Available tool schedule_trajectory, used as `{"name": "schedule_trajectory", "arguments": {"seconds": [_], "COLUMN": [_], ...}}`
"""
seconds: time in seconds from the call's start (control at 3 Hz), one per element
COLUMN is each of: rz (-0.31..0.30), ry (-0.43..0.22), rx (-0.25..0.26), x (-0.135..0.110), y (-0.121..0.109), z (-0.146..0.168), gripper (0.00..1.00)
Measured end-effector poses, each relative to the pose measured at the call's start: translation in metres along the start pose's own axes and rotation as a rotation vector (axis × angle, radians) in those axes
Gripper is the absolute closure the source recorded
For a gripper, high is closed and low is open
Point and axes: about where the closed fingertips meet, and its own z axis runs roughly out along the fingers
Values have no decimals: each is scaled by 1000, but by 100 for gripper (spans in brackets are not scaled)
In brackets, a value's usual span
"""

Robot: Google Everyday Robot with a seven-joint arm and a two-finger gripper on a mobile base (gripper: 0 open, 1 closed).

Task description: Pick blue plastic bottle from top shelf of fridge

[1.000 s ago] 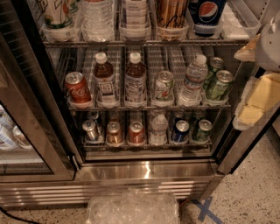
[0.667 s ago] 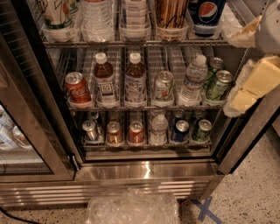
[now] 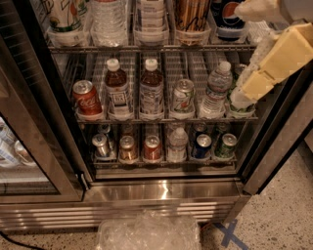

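Note:
The fridge (image 3: pixel 161 190) stands open, with wire shelves and clear trays. The blue plastic bottle (image 3: pixel 151 90), with brown drink, a white cap and a blue-grey banded label, stands upright on the middle visible shelf. A similar brown bottle (image 3: pixel 118 90) stands just left of it. My gripper (image 3: pixel 244 49), with cream fingers (image 3: pixel 279 56), is at the upper right, in front of the shelves' right end. It is open and empty, well to the right of the bottle and above it. It hides the rightmost can on the middle shelf.
The glass door (image 3: pixel 29 146) at the left is shut. A Coke can (image 3: pixel 87 97), a green-label can (image 3: pixel 183 96) and a water bottle (image 3: pixel 215 90) share the middle shelf. A dark blue Pepsi container (image 3: pixel 226 14) stands above. Crumpled clear plastic (image 3: pixel 146 232) lies on the floor.
My gripper has moved up and to the left, from the fridge's right frame to in front of the shelves' right end. Nothing on the shelves has moved.

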Motion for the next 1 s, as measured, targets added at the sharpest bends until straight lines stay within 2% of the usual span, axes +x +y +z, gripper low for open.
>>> {"name": "schedule_trajectory", "arguments": {"seconds": [0.33, 0.67, 1.0], "rz": [23, 133, 242], "ry": [-47, -166, -277], "rx": [9, -22, -4], "x": [-15, -41, -70], "y": [0, 9, 10], "z": [17, 62, 94], "gripper": [0, 0, 0]}}
